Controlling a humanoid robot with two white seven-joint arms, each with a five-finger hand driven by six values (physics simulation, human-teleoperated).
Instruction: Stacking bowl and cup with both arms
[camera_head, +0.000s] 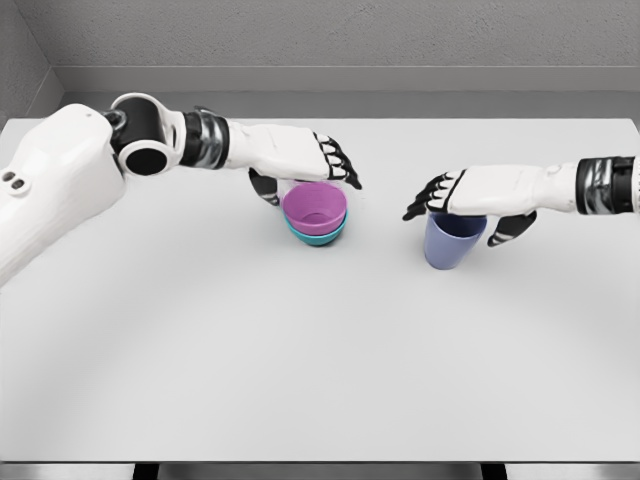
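Pink plastic bowl (315, 207) nested in teal bowl (322, 236), tabletop (300, 370) centre. Left hand (320, 165) at 12 o'clock, fingers spread, empty. Right hand (470, 200) open around blue cup (452, 240) near rim, 3 o'clock, likely for stacking.

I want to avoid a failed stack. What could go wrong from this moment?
1. The right hand sits over the blue cup near its rim; such a top grip may let the cup tilt or slip when lifted.
2. The left hand sits over the purple bowl, nested in the teal bowl; it may block or knock the stack.
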